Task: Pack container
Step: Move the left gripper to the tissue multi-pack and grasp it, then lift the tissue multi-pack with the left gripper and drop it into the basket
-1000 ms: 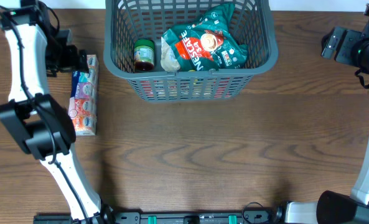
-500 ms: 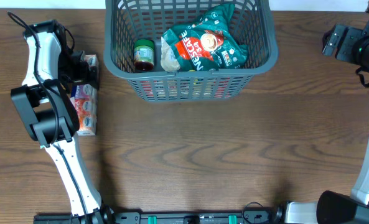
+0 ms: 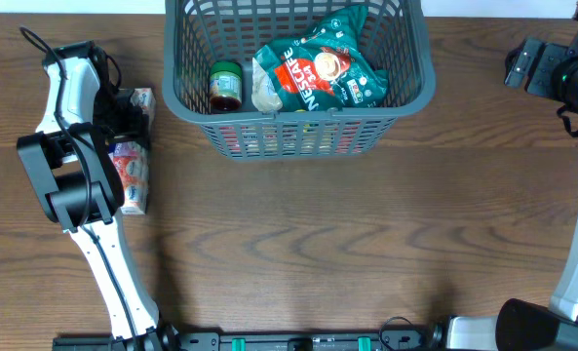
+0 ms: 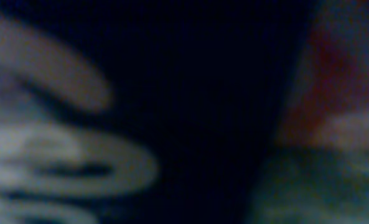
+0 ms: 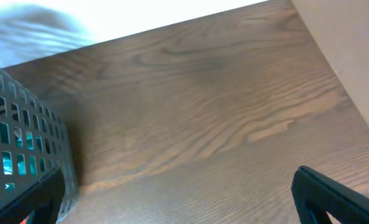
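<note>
A dark grey rectangular plastic basket [image 3: 415,93] with slotted lattice walls sits at the far middle of the brown wood-grain table [image 3: 366,244], its top edge cut off by the overhead view. Inside it, a small glass jar with a green lid [image 3: 225,86] stands by the left wall. Just beside the jar lies a large green foil coffee bag with red and white print [image 3: 318,70], which fills most of the middle and right of the basket. Reddish and yellowish colours show through the slots of the near wall, too small to make out. Left of the basket and apart from it, a long narrow carton pack in white, pink and blue [image 3: 131,175] lies flat on the table, slightly tilted. The left gripper [image 3: 133,109] is down over the middle of this pack, its dark fingers on or against it. Whether they are clamped on it I cannot tell, since the left wrist view is only a dark blur with pale shapes on the left and a reddish patch on the right. The right gripper [image 3: 522,66] hangs over the far right of the table, well apart from the basket. In the right wrist view the right gripper [image 5: 178,208] has its two dark fingertips spread wide with bare table between them, and a corner of the basket [image 5: 22,143] shows at the left edge.
</note>
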Controlling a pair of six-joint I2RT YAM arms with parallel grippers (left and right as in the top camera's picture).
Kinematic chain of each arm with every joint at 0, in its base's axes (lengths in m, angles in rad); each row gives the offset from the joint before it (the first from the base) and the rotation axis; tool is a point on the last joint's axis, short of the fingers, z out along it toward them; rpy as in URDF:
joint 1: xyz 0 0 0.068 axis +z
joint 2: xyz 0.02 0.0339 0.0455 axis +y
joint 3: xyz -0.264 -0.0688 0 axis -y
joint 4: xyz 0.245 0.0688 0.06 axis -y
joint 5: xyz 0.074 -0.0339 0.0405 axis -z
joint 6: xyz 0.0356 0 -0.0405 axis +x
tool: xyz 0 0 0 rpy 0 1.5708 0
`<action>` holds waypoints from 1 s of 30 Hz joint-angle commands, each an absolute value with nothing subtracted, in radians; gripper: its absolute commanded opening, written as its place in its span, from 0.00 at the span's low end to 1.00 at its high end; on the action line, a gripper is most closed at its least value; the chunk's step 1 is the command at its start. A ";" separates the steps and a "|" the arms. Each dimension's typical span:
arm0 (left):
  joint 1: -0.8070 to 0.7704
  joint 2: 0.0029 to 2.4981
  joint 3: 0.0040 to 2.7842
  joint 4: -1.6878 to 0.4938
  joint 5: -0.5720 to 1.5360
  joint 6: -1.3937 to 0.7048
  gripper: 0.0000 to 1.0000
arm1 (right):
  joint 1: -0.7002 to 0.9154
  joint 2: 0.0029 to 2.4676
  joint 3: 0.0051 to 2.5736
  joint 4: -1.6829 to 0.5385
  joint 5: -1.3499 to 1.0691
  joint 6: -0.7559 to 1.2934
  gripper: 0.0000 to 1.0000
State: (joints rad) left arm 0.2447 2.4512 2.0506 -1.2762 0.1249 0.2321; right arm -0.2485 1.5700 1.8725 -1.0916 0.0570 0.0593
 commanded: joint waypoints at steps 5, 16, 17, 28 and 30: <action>0.223 2.400 2.036 -1.314 0.134 0.200 0.23 | -0.256 1.577 1.876 -1.093 0.082 0.046 0.99; 0.208 2.016 2.076 -1.312 0.141 0.103 0.06 | -0.256 1.577 1.876 -1.102 0.082 0.027 0.99; 0.209 1.977 2.077 -1.303 0.138 0.089 0.06 | -0.256 1.577 1.876 -1.106 0.082 0.022 0.99; 0.035 1.660 2.110 -1.177 0.220 0.255 0.06 | -0.257 1.577 1.876 -1.103 0.082 0.001 0.99; -0.054 1.653 2.151 -1.147 0.182 0.327 0.06 | -0.257 1.577 1.876 -1.096 0.082 0.007 0.99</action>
